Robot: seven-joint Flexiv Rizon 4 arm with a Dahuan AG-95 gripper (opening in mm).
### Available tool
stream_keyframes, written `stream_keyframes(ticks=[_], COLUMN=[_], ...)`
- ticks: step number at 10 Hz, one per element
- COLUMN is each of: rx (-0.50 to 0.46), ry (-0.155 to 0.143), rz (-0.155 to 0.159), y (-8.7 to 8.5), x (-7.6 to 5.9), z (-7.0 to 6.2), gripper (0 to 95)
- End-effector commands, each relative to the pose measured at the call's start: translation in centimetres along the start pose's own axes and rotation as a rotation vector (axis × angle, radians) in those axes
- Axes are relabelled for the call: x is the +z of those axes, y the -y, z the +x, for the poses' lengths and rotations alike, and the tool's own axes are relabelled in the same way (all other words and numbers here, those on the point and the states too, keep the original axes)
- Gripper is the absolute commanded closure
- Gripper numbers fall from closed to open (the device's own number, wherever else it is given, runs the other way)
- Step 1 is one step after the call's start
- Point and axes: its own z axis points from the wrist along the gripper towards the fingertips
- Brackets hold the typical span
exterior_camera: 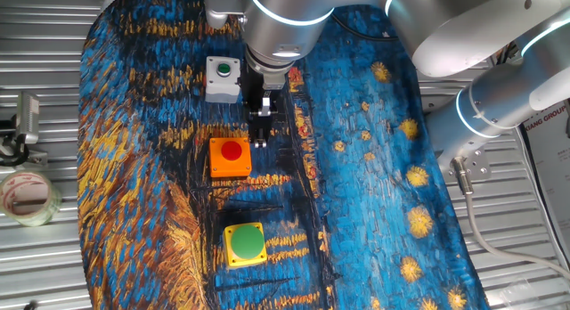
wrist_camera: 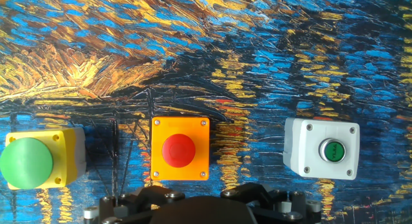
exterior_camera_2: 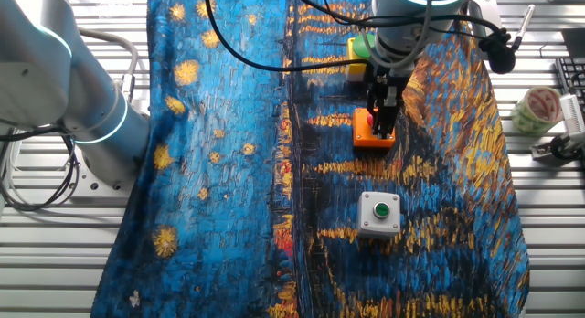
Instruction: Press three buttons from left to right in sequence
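Three button boxes stand in a row on the painted cloth. The white-grey box with a small green button is at one end. The orange box with a red button is in the middle. The yellow box with a large green button is at the other end. My gripper points down over the orange box's edge nearest the white-grey box and hides part of the orange box. In the hand view the gripper's two open fingers show at the bottom edge, spread apart.
The blue and yellow painted cloth covers a slatted metal table. A tape roll lies beside the cloth. The arm's base stands at the other side. Black cables hang over the cloth.
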Motion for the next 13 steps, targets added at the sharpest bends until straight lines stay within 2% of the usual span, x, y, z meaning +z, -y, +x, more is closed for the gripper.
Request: stream_keyframes(ticks=[1, 3, 10, 13], rx=[0.024, 0.032, 0.030, 0.030], ry=[0.080, 0.080, 0.079, 0.082], rz=[0.040, 0.017, 0.021, 0.013], y=[0.00, 0.00, 0.00, 0.00], x=[0.00, -0.01, -0.01, -0.01], z=[0.01, 0.01, 0.01, 0.01], gripper=[95.0, 95.0, 95.0, 95.0])
